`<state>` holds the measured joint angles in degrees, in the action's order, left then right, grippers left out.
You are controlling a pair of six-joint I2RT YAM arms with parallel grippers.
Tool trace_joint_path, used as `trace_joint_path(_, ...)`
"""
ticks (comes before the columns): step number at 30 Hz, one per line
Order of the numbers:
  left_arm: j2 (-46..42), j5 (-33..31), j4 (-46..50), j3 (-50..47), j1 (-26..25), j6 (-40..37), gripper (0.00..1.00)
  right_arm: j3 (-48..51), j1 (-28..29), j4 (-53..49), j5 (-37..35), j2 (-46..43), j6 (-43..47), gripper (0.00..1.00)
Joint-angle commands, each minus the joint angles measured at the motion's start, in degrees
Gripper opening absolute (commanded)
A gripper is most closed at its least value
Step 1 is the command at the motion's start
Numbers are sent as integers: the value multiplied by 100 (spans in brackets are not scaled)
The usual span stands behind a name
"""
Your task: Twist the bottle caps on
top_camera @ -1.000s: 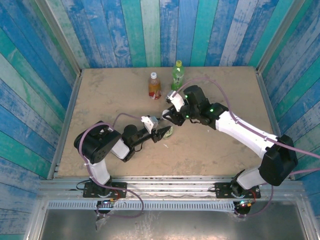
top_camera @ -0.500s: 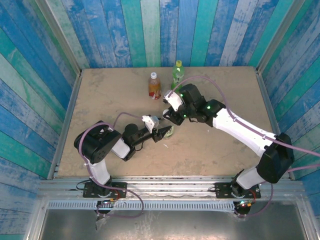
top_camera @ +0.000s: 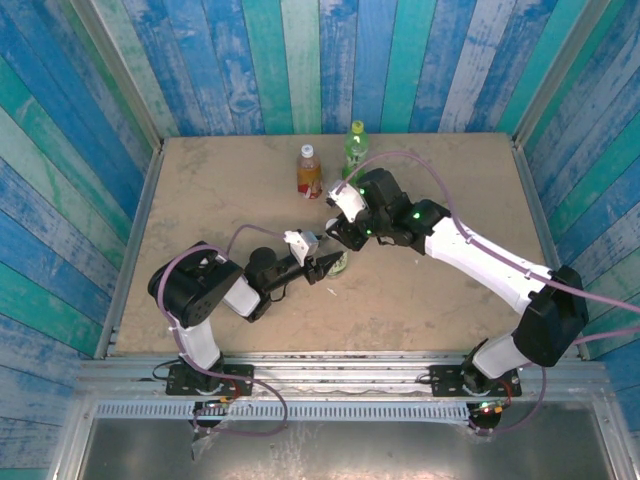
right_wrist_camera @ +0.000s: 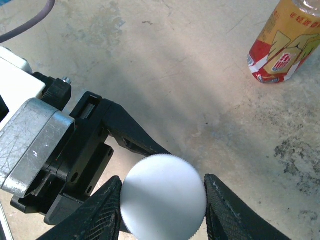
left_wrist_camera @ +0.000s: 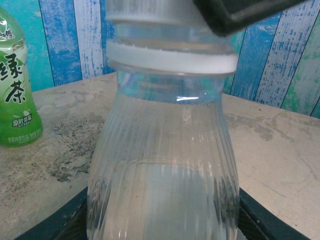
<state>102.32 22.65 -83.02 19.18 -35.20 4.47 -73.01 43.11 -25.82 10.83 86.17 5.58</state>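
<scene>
A clear bottle [left_wrist_camera: 165, 165] stands upright with my left gripper [left_wrist_camera: 165, 222] shut on its body. On its neck sits a white cap [right_wrist_camera: 163, 195], and my right gripper [right_wrist_camera: 163, 200] is shut on that cap from above, one finger on each side. From above, the right gripper [top_camera: 342, 238] hangs directly over the left gripper [top_camera: 328, 265] and the clear bottle [top_camera: 340, 264] in the middle of the table. The cap [left_wrist_camera: 150, 15] and a right finger [left_wrist_camera: 240, 12] show at the top of the left wrist view.
An amber bottle with a red label [top_camera: 309, 172] and a green bottle [top_camera: 355, 150] stand upright at the back of the table [top_camera: 200, 200], each with a cap on top. Blue plank walls close in three sides. The amber bottle [right_wrist_camera: 285, 45] is just beyond the right gripper.
The right arm's wrist and forearm have shifted a little toward the back left while staying over the clear bottle. The left arm and the bottle have not moved.
</scene>
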Motion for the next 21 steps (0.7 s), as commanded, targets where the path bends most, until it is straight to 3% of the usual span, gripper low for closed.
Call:
trace_joint_path(1, 128, -182, 517, 91, 22, 98, 47, 82, 162, -338, 215, -104, -36, 49)
trace_joint_path(6, 125, -166, 520, 94, 22, 89, 48, 4, 162, -309, 21, -234, 4, 67)
trace_joint_path(11, 130, -158, 548, 108, 22, 89, 48, 59, 160, -202, -162, -478, -48, 72)
trace_joint_path(15, 135, -155, 542, 102, 22, 82, 48, 173, 121, 88, -364, -627, -425, 67)
trace_joint_path(19, 121, -139, 542, 94, 22, 71, 48, 108, -10, 102, -164, -463, -615, 50)
trace_joint_path(21, 122, -137, 553, 92, 22, 65, 48, 12, -52, -14, -76, -340, -613, 46)
